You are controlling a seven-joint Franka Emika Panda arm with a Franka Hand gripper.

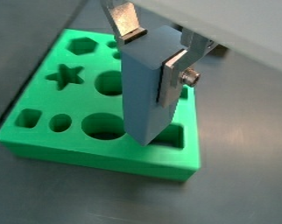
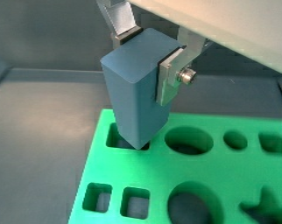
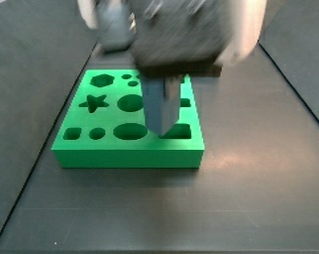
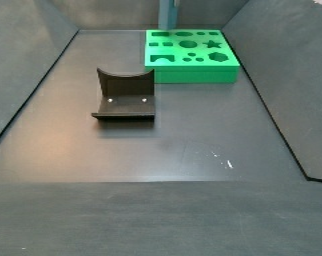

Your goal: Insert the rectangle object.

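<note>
We see the gripper (image 1: 153,51) clenched on the rectangle object (image 1: 147,96), held upright; its lower end sits at the green board's (image 1: 50,144) rectangular hole (image 2: 117,137).

No text, label, brand or number can be read on anything: the hand (image 1: 153,48), the bar (image 1: 147,92) or the board (image 1: 61,122).

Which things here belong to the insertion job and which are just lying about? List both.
Job:
- rectangle object, upright, held in the claw, lower end at the board's rectangular hole
- green board

Lying about:
- dark block with a curved notch, on the floor apart from the board
</note>
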